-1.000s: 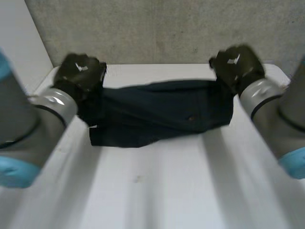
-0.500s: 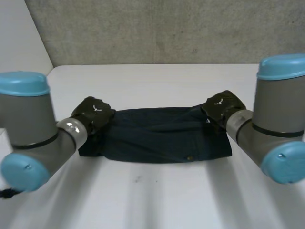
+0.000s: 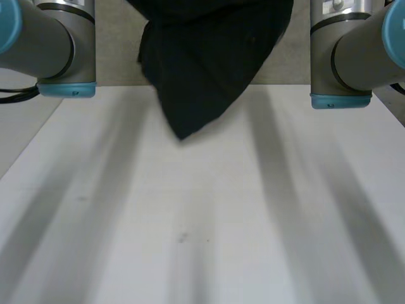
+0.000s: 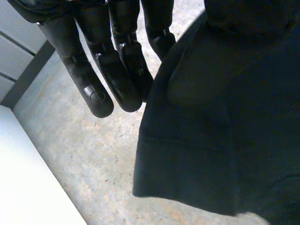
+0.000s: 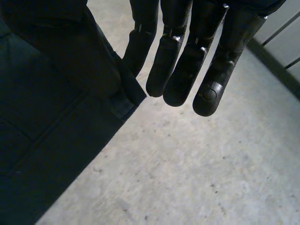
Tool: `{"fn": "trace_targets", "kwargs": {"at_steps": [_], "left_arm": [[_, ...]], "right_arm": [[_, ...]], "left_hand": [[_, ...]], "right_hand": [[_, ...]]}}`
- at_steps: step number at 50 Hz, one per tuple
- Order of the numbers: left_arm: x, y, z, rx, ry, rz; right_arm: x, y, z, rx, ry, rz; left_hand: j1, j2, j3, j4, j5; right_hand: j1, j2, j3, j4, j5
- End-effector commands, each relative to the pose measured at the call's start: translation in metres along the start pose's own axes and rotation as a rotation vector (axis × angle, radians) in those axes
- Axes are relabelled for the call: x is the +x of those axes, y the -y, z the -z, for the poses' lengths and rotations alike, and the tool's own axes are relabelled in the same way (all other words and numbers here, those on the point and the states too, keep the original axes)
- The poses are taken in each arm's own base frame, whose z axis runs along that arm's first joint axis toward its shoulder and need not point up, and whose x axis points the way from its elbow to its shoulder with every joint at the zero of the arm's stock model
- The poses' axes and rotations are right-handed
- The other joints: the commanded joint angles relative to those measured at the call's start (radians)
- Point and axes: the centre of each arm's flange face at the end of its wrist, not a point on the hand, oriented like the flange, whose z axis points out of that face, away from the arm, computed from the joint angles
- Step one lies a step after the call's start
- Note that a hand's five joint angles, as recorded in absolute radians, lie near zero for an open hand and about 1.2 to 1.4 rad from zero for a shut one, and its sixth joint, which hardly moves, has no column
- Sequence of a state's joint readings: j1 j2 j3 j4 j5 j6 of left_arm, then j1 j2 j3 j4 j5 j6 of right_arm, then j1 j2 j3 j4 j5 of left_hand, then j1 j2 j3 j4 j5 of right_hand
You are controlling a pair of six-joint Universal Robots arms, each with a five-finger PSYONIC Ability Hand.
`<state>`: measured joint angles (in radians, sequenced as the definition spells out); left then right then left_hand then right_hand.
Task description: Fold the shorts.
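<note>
Left arm [image 3: 57,44]: stands to the left of the shorts [image 3: 209,63], grey with a light-blue cap.

Left hand [image 4: 84,56]: at the left upper edge of the shorts. Most fingers [image 4: 96,93] are straight and free, just beside the cloth. The finger nearest the shorts runs in behind the cloth edge, and the thumb side lies over the fabric, so the hand is grasping the shorts in a pinch. The contact itself is dark and hard to make out.

Shorts: dark cloth, hanging in the air between the two arms. The cloth narrows downward to a single low tip. The white table [image 3: 202,221] lies beneath that tip, under its far part. A grey wall [image 3: 117,57] stands behind the shorts.

Right hand [image 5: 187,47]: at the right upper edge of the shorts, by a stitched band at a corner. Its outer fingers are straight and free. The nearest finger passes behind the cloth and the thumb side covers it, again grasping the shorts.

Right arm [image 3: 345,57]: stands to the right of the shorts.
</note>
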<state>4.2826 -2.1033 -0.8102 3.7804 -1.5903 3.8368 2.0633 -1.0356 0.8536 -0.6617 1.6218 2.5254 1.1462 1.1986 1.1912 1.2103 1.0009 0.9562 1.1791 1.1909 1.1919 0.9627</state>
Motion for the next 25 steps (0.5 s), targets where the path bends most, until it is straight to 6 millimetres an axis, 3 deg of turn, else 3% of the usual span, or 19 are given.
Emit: {"fn": "trace_targets", "kwargs": {"at_steps": [1, 4, 5, 7, 8, 9, 10, 12, 16, 20, 25], "left_arm": [[0.016, -0.025, 0.059, -0.193, -0.149, 0.089], [0.026, -0.038, 0.089, -0.275, -0.213, 0.094], [0.033, -0.047, 0.112, -0.334, -0.259, 0.093], [0.040, -0.055, 0.137, -0.400, -0.308, 0.091], [0.044, -0.058, 0.149, -0.426, -0.332, 0.093], [0.050, -0.062, 0.174, -0.479, -0.382, 0.096], [0.053, -0.065, 0.187, -0.505, -0.408, 0.097], [0.060, -0.067, 0.220, -0.566, -0.488, 0.108], [0.073, -0.059, 0.267, -0.622, -0.625, 0.136], [0.075, -0.053, 0.292, -0.658, -0.695, 0.149], [0.069, -0.049, 0.304, -0.686, -0.717, 0.150]], "right_arm": [[-0.023, -0.035, 0.047, -0.256, 0.186, 0.009], [-0.031, -0.053, 0.075, -0.375, 0.265, 0.018], [-0.034, -0.058, 0.084, -0.406, 0.288, 0.019], [-0.039, -0.067, 0.103, -0.472, 0.335, 0.025], [-0.044, -0.077, 0.124, -0.546, 0.389, 0.029], [-0.047, -0.081, 0.134, -0.581, 0.419, 0.029], [-0.049, -0.085, 0.146, -0.620, 0.448, 0.031], [-0.056, -0.096, 0.181, -0.731, 0.541, 0.030], [-0.057, -0.101, 0.221, -0.858, 0.635, 0.016], [-0.057, -0.099, 0.246, -0.935, 0.674, -0.030], [-0.048, -0.085, 0.254, -0.949, 0.683, -0.061]], "left_hand": [[0.250, 0.198, 0.205, 0.186, 0.221], [0.250, 0.198, 0.205, 0.186, 0.221], [0.250, 0.198, 0.205, 0.186, 0.221], [0.250, 0.198, 0.205, 0.186, 0.221], [0.250, 0.198, 0.205, 0.186, 0.221], [0.250, 0.198, 0.205, 0.186, 0.221], [0.250, 0.198, 0.205, 0.186, 0.221], [0.250, 0.198, 0.205, 0.186, 0.221], [0.250, 0.198, 0.205, 0.186, 0.221], [0.250, 0.198, 0.205, 0.186, 0.221], [0.250, 0.198, 0.205, 0.186, 0.221]], "right_hand": [[0.440, 0.217, 0.205, 0.204, 0.259], [0.440, 0.217, 0.205, 0.204, 0.259], [0.440, 0.217, 0.205, 0.204, 0.259], [0.440, 0.217, 0.205, 0.204, 0.259], [0.440, 0.217, 0.205, 0.204, 0.259], [0.440, 0.217, 0.205, 0.204, 0.259], [0.440, 0.217, 0.205, 0.204, 0.259], [0.440, 0.217, 0.205, 0.204, 0.259], [0.440, 0.217, 0.205, 0.204, 0.259], [0.440, 0.217, 0.205, 0.204, 0.259], [0.440, 0.217, 0.205, 0.204, 0.259]]}}
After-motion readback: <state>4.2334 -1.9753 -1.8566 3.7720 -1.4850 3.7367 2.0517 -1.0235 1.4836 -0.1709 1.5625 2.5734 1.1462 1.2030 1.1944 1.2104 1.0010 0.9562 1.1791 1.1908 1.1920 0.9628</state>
